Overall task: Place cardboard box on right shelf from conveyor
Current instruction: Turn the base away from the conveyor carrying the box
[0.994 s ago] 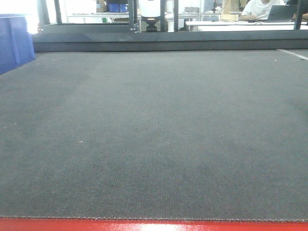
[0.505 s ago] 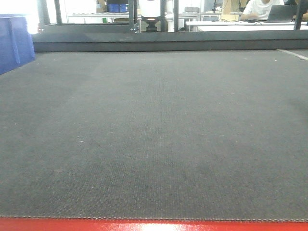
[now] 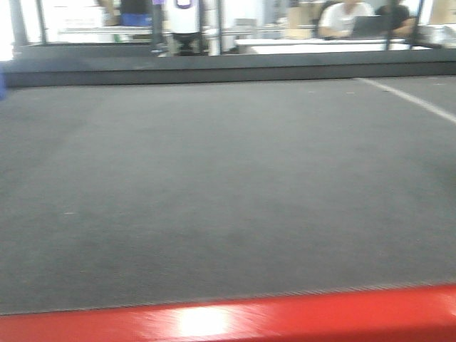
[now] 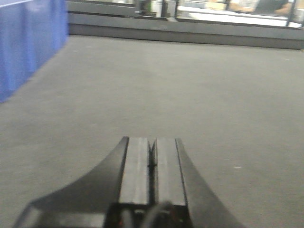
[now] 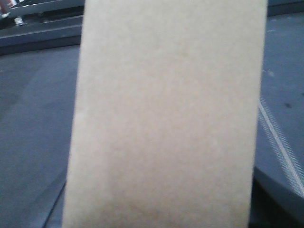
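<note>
The tan cardboard box [image 5: 166, 114] fills most of the right wrist view, held up close above the dark conveyor [image 5: 33, 118]. My right gripper is shut on it; only dark edges of its fingers [image 5: 273, 194] show beside the box's lower corners. In the left wrist view my left gripper [image 4: 152, 156] hangs shut and empty over the belt [image 4: 213, 95]. The front view shows only bare belt [image 3: 214, 178], with no gripper and no box. The right shelf is out of view.
A blue plastic bin [image 4: 28, 47] stands at the belt's left side. A dark raised rim [image 3: 214, 68] closes the back and a red edge [image 3: 285, 317] the front. A white line [image 3: 413, 100] crosses the belt at far right. People sit at desks [image 3: 342, 21] behind.
The front view has swung to the right and blurred: the blue bin has slid out at the left, the white line has come further in, and the red edge now slants.
</note>
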